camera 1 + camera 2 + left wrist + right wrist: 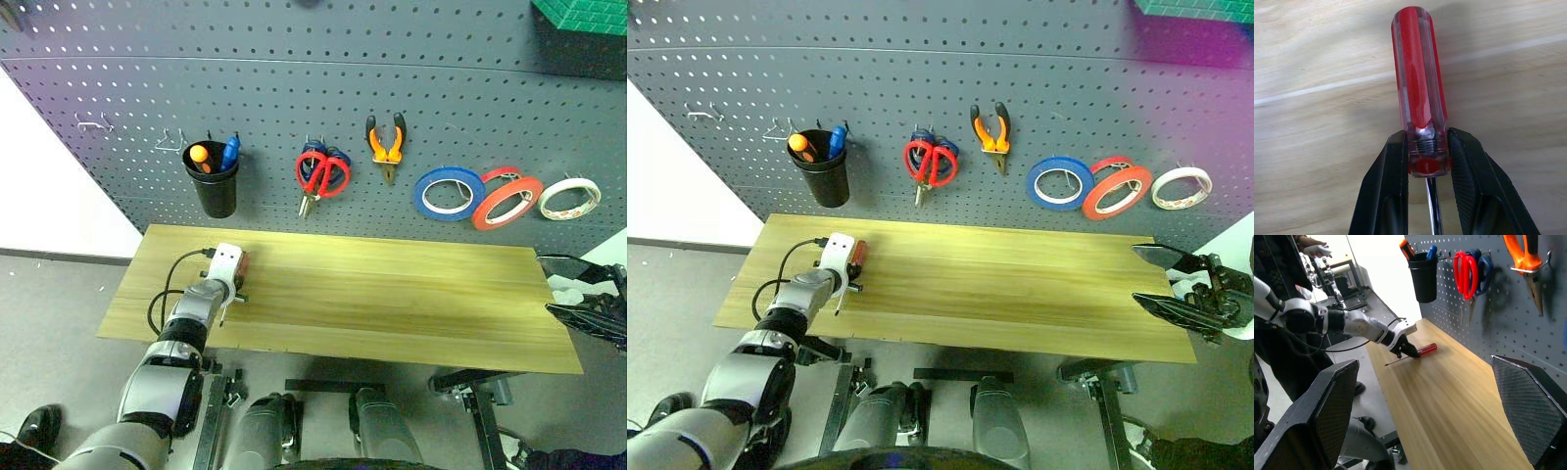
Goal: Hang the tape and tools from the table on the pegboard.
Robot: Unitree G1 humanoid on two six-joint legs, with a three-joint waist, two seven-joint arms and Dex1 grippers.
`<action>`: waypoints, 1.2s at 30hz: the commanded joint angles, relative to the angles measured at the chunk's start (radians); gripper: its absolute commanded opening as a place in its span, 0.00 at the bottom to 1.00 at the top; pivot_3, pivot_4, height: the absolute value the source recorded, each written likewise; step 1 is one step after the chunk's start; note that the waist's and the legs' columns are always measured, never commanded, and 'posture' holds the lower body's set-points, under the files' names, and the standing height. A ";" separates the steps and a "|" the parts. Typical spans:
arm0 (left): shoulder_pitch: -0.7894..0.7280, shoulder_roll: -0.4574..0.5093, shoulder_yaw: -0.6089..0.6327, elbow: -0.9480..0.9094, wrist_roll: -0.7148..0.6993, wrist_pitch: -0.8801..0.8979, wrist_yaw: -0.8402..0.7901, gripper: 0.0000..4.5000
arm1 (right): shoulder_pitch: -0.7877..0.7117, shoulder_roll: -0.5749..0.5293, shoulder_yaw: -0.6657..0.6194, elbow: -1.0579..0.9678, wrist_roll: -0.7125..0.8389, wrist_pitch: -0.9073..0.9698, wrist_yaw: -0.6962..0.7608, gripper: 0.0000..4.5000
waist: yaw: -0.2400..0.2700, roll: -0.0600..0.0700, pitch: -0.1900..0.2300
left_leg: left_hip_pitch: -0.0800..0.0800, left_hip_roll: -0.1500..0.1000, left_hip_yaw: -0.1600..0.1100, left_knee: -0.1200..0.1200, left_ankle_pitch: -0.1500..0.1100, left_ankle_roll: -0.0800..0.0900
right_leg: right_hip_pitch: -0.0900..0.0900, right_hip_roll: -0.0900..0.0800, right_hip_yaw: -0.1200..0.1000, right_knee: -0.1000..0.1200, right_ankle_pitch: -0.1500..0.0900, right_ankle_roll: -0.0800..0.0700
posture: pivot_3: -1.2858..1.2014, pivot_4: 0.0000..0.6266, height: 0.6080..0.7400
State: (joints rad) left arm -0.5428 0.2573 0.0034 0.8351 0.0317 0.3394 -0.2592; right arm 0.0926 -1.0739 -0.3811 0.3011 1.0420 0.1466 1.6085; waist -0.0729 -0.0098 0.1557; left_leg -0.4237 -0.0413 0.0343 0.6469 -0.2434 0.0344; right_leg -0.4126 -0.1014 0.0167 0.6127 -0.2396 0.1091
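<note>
Left gripper [1427,166] clamps screwdriver [1419,83] near table [392,294] left edge; tape [506,201], scissors [321,176], pliers [386,142] already on pegboard [294,88]; right gripper [1176,284] wide, empty.

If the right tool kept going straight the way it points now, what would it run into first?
Probably nothing soon. The right tool, jaws open, looks along the table. Farther along that line are the left tool and its screwdriver, though depth is hard to judge.
</note>
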 commanded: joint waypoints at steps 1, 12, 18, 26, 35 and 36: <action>0.098 -0.007 -0.013 -0.189 -0.010 0.036 -0.020 0.18 | -0.021 -0.011 -0.022 -0.007 0.010 0.000 0.006 1.00 | 0.000 0.000 0.000 | 0.000 0.000 0.000 0.000 0.000 0.000 | 0.000 0.000 0.000 0.000 0.000 0.000 | 0.42 0.27 1.00; 0.444 0.110 -0.160 -0.739 0.078 -0.139 -0.124 0.18 | -0.060 -0.001 0.012 0.024 0.013 -0.009 0.006 1.00 | 0.003 0.003 -0.001 | -0.002 0.000 0.000 -0.002 0.000 0.000 | -0.002 -0.001 0.000 -0.001 0.000 -0.001 | 0.43 0.24 1.00; 0.504 0.161 -0.155 -0.834 0.101 -0.383 -0.124 0.18 | -0.087 0.005 0.034 0.045 0.014 -0.017 0.006 1.00 | 0.002 0.006 -0.003 | -0.002 0.000 0.003 -0.002 0.000 0.000 | -0.002 -0.002 0.000 -0.001 0.000 -0.001 | 0.44 0.22 1.00; 0.490 0.186 -0.097 -0.924 0.144 -0.599 -0.055 0.18 | -0.113 0.015 0.042 0.052 0.074 0.014 0.006 1.00 | 0.003 0.009 -0.005 | -0.002 0.000 0.004 -0.002 0.000 0.000 | -0.003 -0.002 0.000 -0.001 0.000 -0.001 | 0.44 0.18 1.00; 0.392 0.179 -0.065 -1.011 0.169 -0.592 -0.031 0.18 | -0.145 0.059 0.016 0.051 0.124 0.040 0.006 1.00 | 0.005 0.010 -0.006 | -0.002 0.000 0.005 0.001 0.000 0.000 | -0.002 -0.002 -0.001 0.001 0.000 0.000 | 0.45 0.15 1.00; 0.380 0.178 -0.062 -1.018 0.171 -0.587 -0.027 0.18 | -0.146 0.063 0.017 0.049 0.122 0.035 0.006 1.00 | 0.004 0.010 -0.006 | -0.002 0.000 0.005 0.001 0.000 0.000 | -0.002 -0.002 -0.001 0.001 0.000 0.000 | 0.45 0.15 1.00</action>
State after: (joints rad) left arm -0.1396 0.4337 -0.0838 -0.1295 0.1926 -0.2435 -0.3005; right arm -0.0426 -1.0201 -0.3326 0.3589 1.1449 0.1971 1.6088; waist -0.0684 0.0006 0.1497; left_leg -0.4253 -0.0414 0.0394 0.6477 -0.2434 0.0346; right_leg -0.4148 -0.1034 0.0157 0.6134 -0.2391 0.1096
